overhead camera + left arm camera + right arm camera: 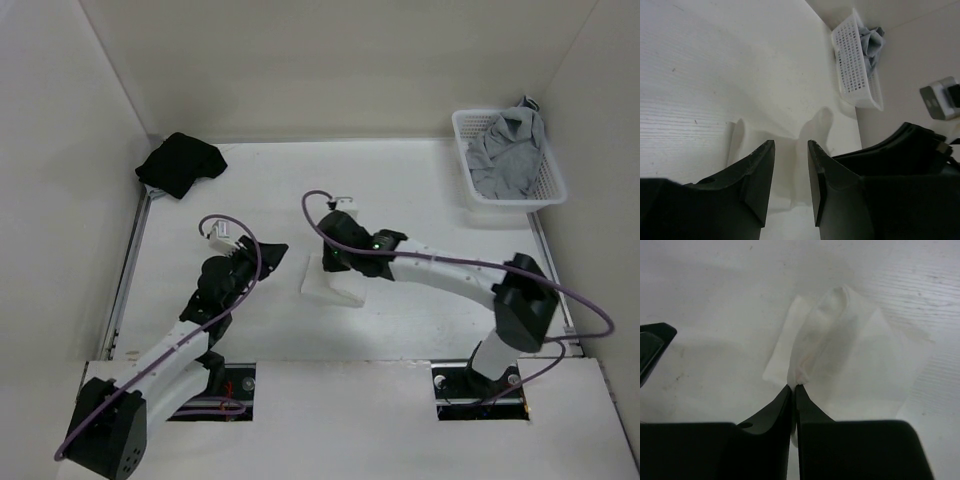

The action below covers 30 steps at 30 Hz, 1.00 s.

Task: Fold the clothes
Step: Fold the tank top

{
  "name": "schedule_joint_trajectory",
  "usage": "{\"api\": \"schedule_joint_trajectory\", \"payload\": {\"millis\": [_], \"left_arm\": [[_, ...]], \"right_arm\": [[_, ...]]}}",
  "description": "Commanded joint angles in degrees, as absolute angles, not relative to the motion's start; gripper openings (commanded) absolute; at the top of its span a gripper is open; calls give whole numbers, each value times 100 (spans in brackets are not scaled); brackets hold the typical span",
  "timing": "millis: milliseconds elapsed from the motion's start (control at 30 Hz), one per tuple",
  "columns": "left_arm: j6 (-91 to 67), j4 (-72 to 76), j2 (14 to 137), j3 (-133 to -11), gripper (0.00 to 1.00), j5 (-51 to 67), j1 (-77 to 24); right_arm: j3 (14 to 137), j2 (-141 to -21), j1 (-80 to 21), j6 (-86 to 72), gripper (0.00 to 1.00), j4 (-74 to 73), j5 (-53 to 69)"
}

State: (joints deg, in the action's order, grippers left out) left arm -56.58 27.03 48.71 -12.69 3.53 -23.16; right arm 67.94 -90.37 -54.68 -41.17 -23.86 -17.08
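The right jaws are pinched nearly together on a raised ridge of the white camisole [855, 355], which peaks at their tips. The left jaws stand apart with nothing between them, just beside the cloth's left edge. The camisole lies mid-bench [400, 180]. A black garment [180, 163] sits far left, and a grey garment [510, 150] fills the white basket [545, 192] far right.
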Motion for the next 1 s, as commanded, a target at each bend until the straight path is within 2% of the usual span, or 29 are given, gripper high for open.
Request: {"api": "schedule_joint_trajectory", "payload": {"millis": [0,33,100,200,300,367,467,533,700,833,967], "left_arm": [[-5722,2690,4624,-1099,31,667,-1992],[-5730,2663,4580,-1090,31,720,-1904],[-5730,2576,4483,-1064,31,878,-1658],[-5730,2470,4368,-1072,32,1081,-1341],[-5669,2487,4491,-1160,32,1116,-1331],[-5634,2557,4710,-1239,32,1073,-1489],[-5581,2829,5114,-1344,32,897,-1910],[-5537,2988,5360,-1406,32,713,-2174],[-5344,2761,5450,-1450,30,352,-2307],[-5133,2199,5090,-1389,31,88,-2263],[-5045,1794,4756,-1283,31,-35,-2210]], "right_arm": [[7732,-9937,-5681,-3867,13,-2733,-1662],[7917,-10167,-5717,-3885,17,-2777,-1618],[8252,-10563,-5839,-3981,35,-2778,-1600],[8254,-10469,-5989,-4139,41,-2524,-1626],[7684,-9846,-6007,-4210,43,-1988,-1687],[7043,-9372,-5990,-4262,37,-1532,-1714],[6059,-8957,-5779,-4350,15,-680,-1460],[5645,-9000,-5656,-4368,8,-126,-1013],[4958,-9535,-5506,-4596,8,1403,-598],[4790,-9843,-5497,-4746,9,1784,-501],[4562,-9652,-5541,-4764,10,1811,-536]]}}
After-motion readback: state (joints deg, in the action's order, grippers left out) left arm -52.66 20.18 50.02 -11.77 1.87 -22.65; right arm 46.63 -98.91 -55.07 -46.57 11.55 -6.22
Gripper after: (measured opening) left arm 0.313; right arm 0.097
